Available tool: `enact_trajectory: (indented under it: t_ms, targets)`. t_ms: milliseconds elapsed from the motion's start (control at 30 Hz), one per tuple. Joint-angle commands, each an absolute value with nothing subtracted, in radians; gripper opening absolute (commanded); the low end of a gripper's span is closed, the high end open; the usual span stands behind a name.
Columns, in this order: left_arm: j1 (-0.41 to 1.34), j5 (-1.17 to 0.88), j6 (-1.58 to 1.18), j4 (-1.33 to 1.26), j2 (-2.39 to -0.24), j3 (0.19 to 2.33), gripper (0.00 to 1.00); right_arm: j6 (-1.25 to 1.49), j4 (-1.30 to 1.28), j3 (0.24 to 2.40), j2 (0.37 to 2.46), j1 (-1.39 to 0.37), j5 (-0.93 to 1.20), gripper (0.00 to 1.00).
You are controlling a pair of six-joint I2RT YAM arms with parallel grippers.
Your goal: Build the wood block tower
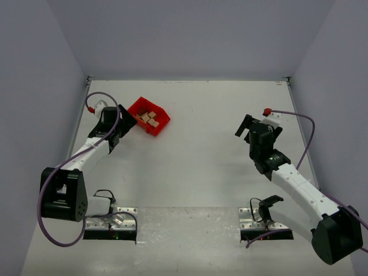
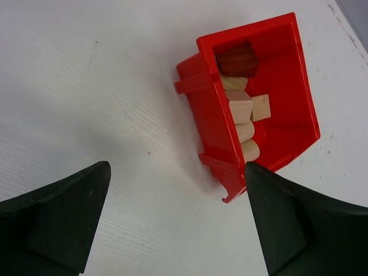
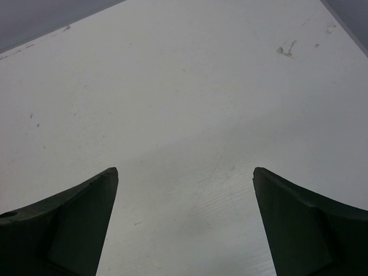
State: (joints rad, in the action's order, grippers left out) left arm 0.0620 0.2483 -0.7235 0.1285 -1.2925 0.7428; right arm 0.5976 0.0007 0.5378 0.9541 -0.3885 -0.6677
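Red plastic bin [image 1: 163, 127] sits near 10 o'clock on the white tabletop [image 1: 201, 167] in the overhead view, holding the small pale wooden blocks [image 2: 240, 106] jumbled and unstacked, with a dark reddish-brown wooden piece [image 2: 236, 60] at one end. Left gripper [image 2: 177, 167] hovers with jaws wide apart and empty, bin at its 1 o'clock, close beyond one fingertip. Right gripper [image 3: 185, 170], out at 3 o'clock and well apart from the bin, also spread wide, gripping nothing.

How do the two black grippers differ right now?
The left gripper is aimed at the red bin of wooden blocks; the right gripper faces only bare table. The left gripper is at the table's left side, the right gripper at its right. Both stand open, holding nothing.
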Motion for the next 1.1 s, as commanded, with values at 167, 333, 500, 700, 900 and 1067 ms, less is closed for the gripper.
enact_trajectory:
  t_ms: [167, 333, 500, 700, 900, 1067]
  targets:
    - [0.054, 0.307, -0.776, 0.076, -1.464, 0.863, 0.90, 0.563, 0.071, 0.524, 0.984, -0.391, -0.650, 0.99]
    - [0.054, 0.304, -0.777, 0.073, -1.553, 0.915, 0.79, 0.538, 0.090, 0.529, 1.017, -0.391, -0.641, 0.99]
    - [0.054, 0.270, -0.770, 0.043, -1.625, 0.963, 0.75, 0.519, 0.087, 0.546, 1.055, -0.391, -0.644, 0.99]
    - [0.052, 0.255, -0.753, 0.054, -1.724, 1.040, 0.52, 0.506, 0.083, 0.561, 1.088, -0.393, -0.649, 0.99]
    - [0.054, 0.303, -0.718, 0.081, -1.784, 1.103, 0.31, 0.498, 0.076, 0.566, 1.099, -0.392, -0.661, 0.99]
    - [0.055, 0.304, -0.655, 0.083, -1.817, 1.144, 0.02, 0.491, 0.063, 0.568, 1.100, -0.391, -0.667, 0.99]
